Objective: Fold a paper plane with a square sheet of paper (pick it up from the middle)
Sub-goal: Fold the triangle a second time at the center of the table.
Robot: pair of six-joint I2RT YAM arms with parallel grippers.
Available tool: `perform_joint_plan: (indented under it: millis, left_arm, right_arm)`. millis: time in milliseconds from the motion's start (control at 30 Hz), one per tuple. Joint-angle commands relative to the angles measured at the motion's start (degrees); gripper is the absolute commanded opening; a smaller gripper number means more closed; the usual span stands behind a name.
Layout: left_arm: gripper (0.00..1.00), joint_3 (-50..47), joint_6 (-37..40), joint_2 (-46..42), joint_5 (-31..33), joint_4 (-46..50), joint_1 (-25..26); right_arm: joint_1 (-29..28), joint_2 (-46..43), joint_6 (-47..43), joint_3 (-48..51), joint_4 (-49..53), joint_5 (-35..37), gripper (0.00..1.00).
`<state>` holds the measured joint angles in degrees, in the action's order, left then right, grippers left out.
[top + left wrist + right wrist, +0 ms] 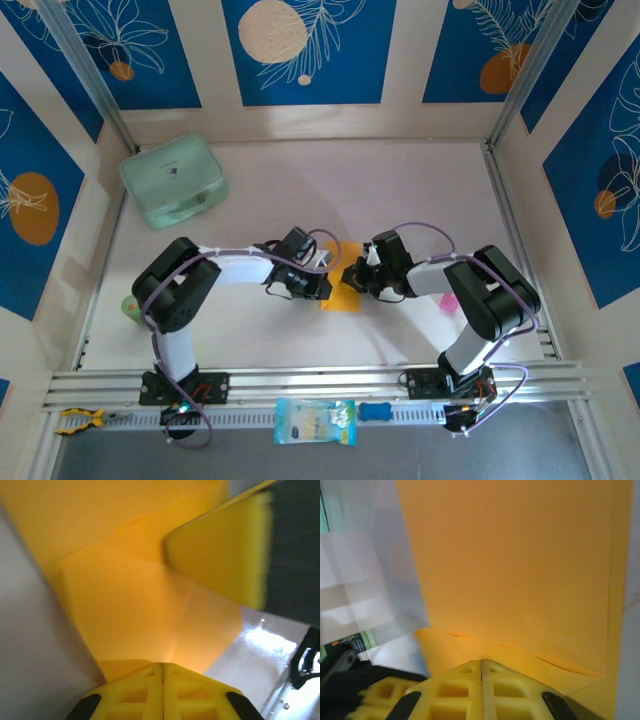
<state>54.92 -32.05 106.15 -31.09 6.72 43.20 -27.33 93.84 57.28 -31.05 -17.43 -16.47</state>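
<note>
Pinching the sheet of paper [338,298] from both sides, mid-table, right between my 2 arms. My left claw [162,666] has its 2 yellow ribbed fingers pressed flat together with the paper caught in the seam. From there the sheet fans away, smooth matte orange-yellow, with a soft diagonal crease and an overlapping flap that gives it a stepped, angular look.

My right claw [481,662] is the same deal: fingers closed tight on the paper's near edge. The sheet spreads out ahead of them as a broad flat panel, with a wavy little buckle just past the fingertips and a straight layered edge down its right side.

From above, the 2 claws sit almost nose to nose, and the paper shows as a small orange patch under and between them on the pale glossy table [300,190]. A mint-green rounded case [175,182] sits well apart at the far left, and a pale blue crinkly packet [315,421] lies at the near edge by my bases.
</note>
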Motion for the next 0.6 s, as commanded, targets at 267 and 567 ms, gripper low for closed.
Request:
perform_joint_plan:
  millis: [267, 567]
  left_arm:
    - [0.04, -0.78, 2.44, 1.25, 0.05, 2.60, -0.58]
    - [0.02, -0.81, 2.56, 0.97, 1.27, 3.52, -0.66]
  right_arm:
    - [-3.87, -4.54, -0.11, -0.38, 2.82, 0.97, 0.06]
    - [-5.71, -0.65, 3.49, 3.90, -1.39, 3.57, 0.04]
